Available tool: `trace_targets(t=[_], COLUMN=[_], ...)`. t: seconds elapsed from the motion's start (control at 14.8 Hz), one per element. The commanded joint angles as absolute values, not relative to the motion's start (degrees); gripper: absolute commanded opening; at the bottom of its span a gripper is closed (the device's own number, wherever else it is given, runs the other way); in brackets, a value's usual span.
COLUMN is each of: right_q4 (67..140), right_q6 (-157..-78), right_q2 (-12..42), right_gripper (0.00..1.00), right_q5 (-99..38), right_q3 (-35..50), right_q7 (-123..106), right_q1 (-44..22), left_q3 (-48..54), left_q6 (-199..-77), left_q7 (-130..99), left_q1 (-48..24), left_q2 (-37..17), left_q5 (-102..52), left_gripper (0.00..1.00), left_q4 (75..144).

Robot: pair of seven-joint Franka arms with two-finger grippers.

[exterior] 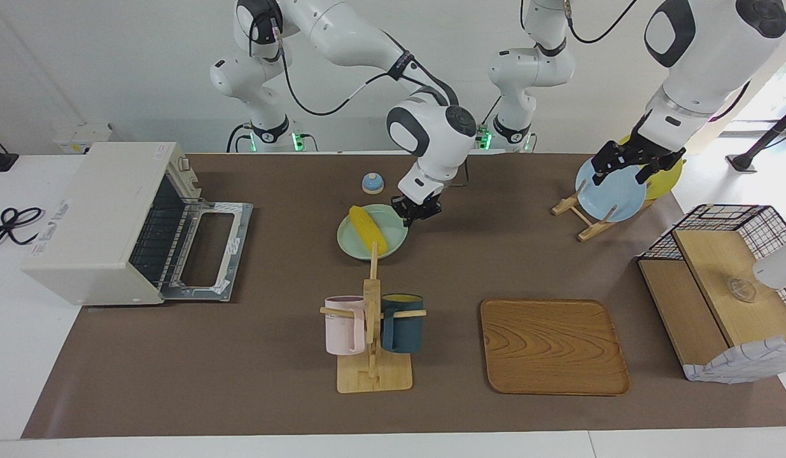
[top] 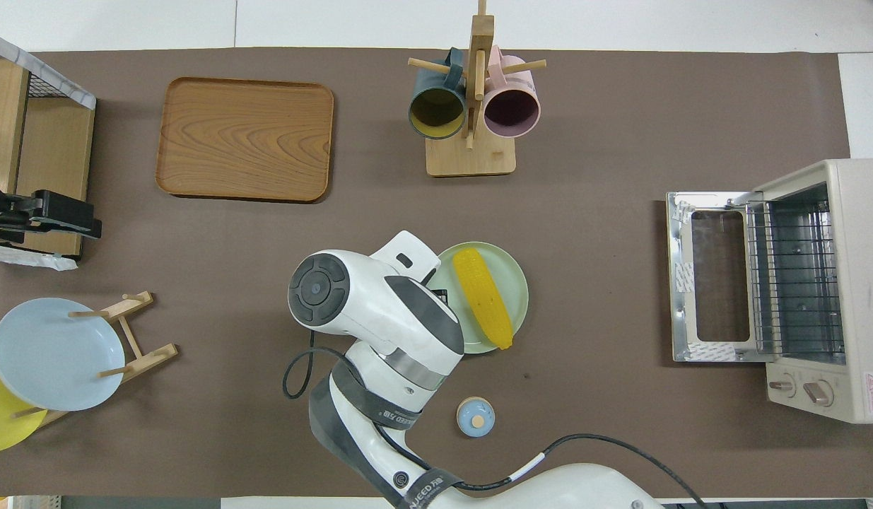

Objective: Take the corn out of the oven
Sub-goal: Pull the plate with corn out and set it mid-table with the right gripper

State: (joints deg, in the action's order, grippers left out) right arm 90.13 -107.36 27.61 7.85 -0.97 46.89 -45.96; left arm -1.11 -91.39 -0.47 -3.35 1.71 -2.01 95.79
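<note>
The yellow corn [exterior: 368, 230] [top: 483, 297] lies on a pale green plate [exterior: 393, 232] [top: 512, 283] over the middle of the brown mat, between the blue bell and the mug rack. My right gripper [exterior: 413, 213] is shut on the plate's rim at the side toward the left arm; in the overhead view its wrist hides the grip. The off-white oven [exterior: 103, 216] [top: 850, 283] stands at the right arm's end with its door [exterior: 209, 251] [top: 705, 283] dropped open and a bare rack inside. My left gripper [exterior: 628, 168] [top: 90, 225] waits open near the basket shelf.
A blue bell [exterior: 372, 183] sits near the robots. A mug rack [exterior: 372, 321] with pink and dark mugs, and a wooden tray [exterior: 552, 346], lie farther out. A plate rack holds the blue plate [exterior: 612, 194] and a yellow plate [exterior: 669, 177]. A basket shelf [exterior: 723, 286] fills the left arm's end.
</note>
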Motion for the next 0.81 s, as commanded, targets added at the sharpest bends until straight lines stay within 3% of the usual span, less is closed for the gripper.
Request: trace_targets(t=[0.0, 0.07, 0.27, 0.41, 0.47, 0.68, 0.74], right_q4=[91.9, 92.2, 92.3, 91.5, 91.4, 91.7, 92.4], right_q6=[-110.6, -112.7, -115.1, -114.7, -114.1, -108.2, -107.0], right_q2=[26.6, 26.7, 26.8, 26.6, 26.2, 22.2, 20.4], right_gripper=[0.0, 0.0, 0.33, 0.35, 0.34, 0.0, 0.0], right_q5=[6.0, 4.0, 1.5, 1.8, 2.4, 2.5, 3.2], right_q3=[0.1, 0.1, 0.1, 0.0, -0.1, -0.4, -0.4], right_q7=[47.4, 47.5, 47.4, 46.6, 45.5, 36.8, 34.8], right_q1=[-44.2, -43.8, -43.1, -42.6, -41.6, -37.0, -35.3], left_q3=[-0.9, -0.9, -1.0, -0.9, -0.9, -0.9, -0.8], left_q6=[-91.1, -91.1, -91.3, -91.8, -92.0, -92.1, -92.2], left_q7=[-0.4, -0.4, -0.4, -0.3, -0.4, -0.4, -0.5], left_q1=[-2.8, -2.8, -2.8, -2.8, -2.8, -2.8, -2.9], left_q2=[2.5, 2.5, 2.4, 2.4, 2.4, 2.4, 2.4], left_q5=[-0.6, -0.6, -0.6, -0.6, -0.6, -0.7, -0.7], left_gripper=[1.0, 1.0, 1.0, 1.0, 1.0, 1.0, 1.0], left_q4=[95.8, 95.8, 95.8, 95.8, 95.8, 95.8, 95.8])
